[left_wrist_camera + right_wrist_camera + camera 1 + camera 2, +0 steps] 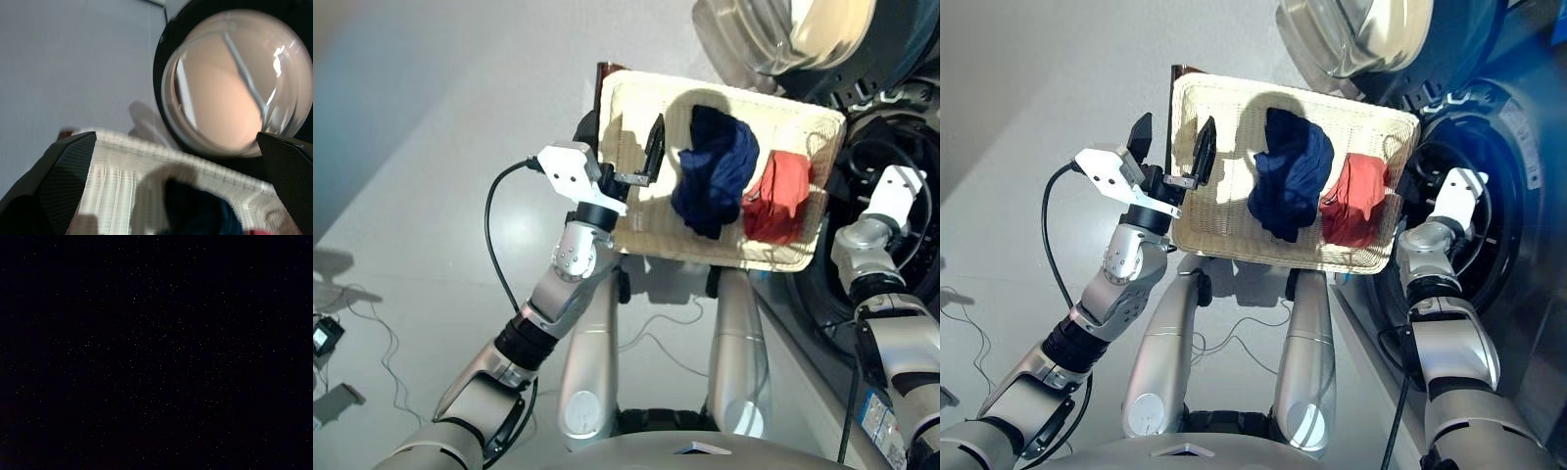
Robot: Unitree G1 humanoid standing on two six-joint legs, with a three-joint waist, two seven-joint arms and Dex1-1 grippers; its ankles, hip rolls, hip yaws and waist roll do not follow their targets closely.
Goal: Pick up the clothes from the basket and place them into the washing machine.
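Note:
The cream wicker basket holds two of the clothes: a crumpled navy garment in its middle and a coral red one at its right end. My left gripper hovers open and empty above the basket's bare left end; its wrist view shows the navy garment ahead. The washing machine stands at the right with its round glass door swung open. My right arm reaches into the dark drum opening, where its gripper is hidden; the right wrist view is all black.
Thin cables and a small dark device lie on the grey floor at the far left. A black cable loops off my left forearm. The open door stands just beyond the basket's far edge, near the right corner.

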